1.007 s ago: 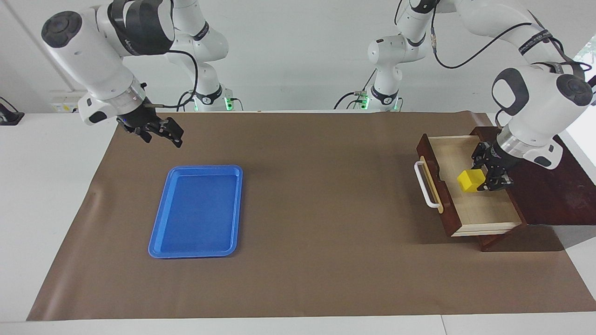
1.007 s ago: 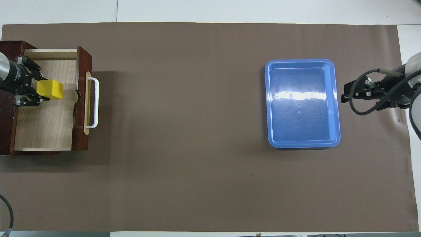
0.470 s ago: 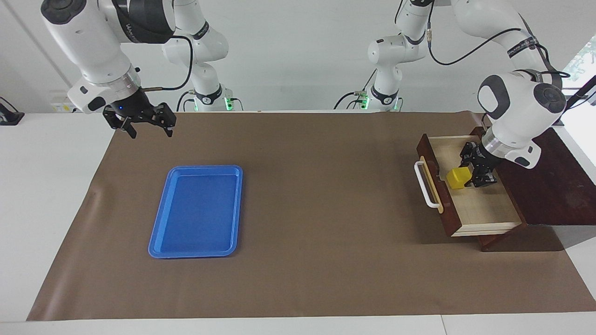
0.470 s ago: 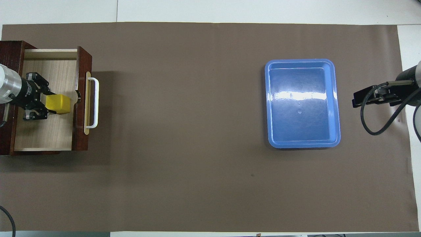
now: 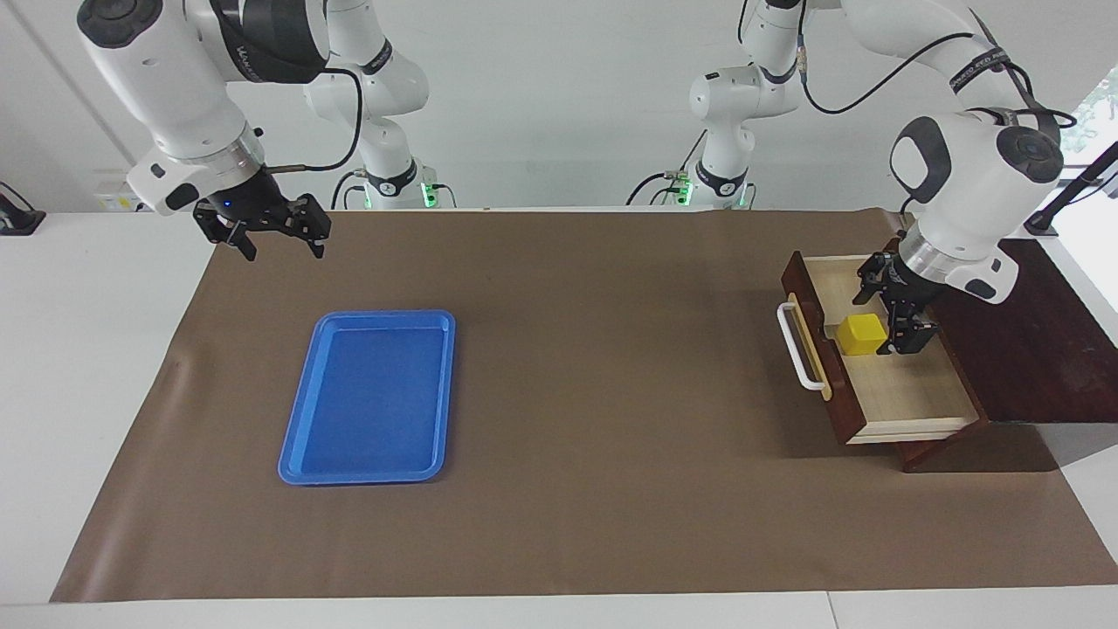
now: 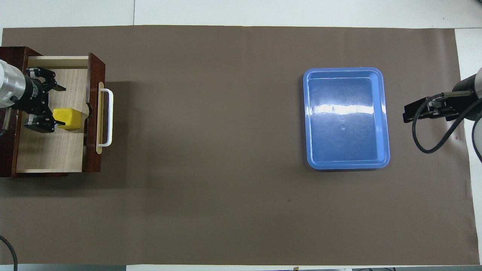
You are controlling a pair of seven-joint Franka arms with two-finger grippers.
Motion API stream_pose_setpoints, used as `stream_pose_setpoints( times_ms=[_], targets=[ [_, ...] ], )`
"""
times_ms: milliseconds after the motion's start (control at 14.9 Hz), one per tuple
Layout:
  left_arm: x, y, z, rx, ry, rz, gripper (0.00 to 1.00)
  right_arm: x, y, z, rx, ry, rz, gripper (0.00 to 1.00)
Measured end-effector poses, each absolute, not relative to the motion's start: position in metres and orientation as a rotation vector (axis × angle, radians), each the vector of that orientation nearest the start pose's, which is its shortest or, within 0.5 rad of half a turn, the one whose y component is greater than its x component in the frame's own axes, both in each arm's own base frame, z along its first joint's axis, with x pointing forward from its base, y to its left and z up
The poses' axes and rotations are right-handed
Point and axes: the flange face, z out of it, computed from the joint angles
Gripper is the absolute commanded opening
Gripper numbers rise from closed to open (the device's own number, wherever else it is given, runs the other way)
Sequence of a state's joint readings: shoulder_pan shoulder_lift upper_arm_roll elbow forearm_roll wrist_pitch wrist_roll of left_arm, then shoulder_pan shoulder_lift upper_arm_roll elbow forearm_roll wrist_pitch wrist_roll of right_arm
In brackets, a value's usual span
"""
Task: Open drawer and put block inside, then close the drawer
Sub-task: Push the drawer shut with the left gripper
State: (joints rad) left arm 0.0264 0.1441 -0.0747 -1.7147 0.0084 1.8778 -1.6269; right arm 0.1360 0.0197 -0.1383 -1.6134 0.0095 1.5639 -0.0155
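The drawer (image 5: 908, 406) (image 6: 52, 154) of the dark wooden cabinet stands pulled out, its white handle (image 5: 799, 349) facing the middle of the table. The yellow block (image 5: 861, 334) (image 6: 67, 118) rests on the drawer's pale floor, close to the front panel. My left gripper (image 5: 884, 316) (image 6: 60, 106) hangs open inside the drawer just beside the block, its jaws spread wider than the cube. My right gripper (image 5: 281, 249) (image 6: 406, 114) waits open in the air over the mat's edge at the right arm's end of the table.
A flat blue tray (image 5: 297, 437) (image 6: 307, 116) lies on the brown mat toward the right arm's end. The cabinet body (image 5: 1031, 349) stands at the left arm's end of the table, beside the table's edge.
My left gripper lowered the block onto the drawer floor, then opened and let it go. My right gripper rose a little toward the robots early on, then held still.
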Motion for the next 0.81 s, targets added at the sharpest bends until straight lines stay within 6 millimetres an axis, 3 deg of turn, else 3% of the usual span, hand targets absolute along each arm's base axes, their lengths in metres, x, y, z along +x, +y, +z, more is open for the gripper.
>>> stream_pose_setpoints(
  times_ms=[134, 336, 470, 805],
  targets=[
    [0.606, -0.078, 0.507, 2.186, 2.220, 0.031, 1.00, 0.557, -0.004, 0.593, -3.132, -0.008, 0.108, 1.00],
    [0.594, -0.129, 0.487, 2.302, 2.202, 0.074, 1.00, 0.557, -0.009, 0.593, -3.132, 0.007, 0.108, 1.00],
    [0.589, -0.137, 0.468, 2.348, 2.218, 0.082, 1.00, 0.557, -0.010, 0.593, -3.132, 0.009, 0.109, 1.00],
    [0.584, -0.112, 0.435, 2.377, 2.264, 0.134, 1.00, 0.557, -0.020, 0.593, -3.131, 0.037, 0.113, 1.00]
  ],
)
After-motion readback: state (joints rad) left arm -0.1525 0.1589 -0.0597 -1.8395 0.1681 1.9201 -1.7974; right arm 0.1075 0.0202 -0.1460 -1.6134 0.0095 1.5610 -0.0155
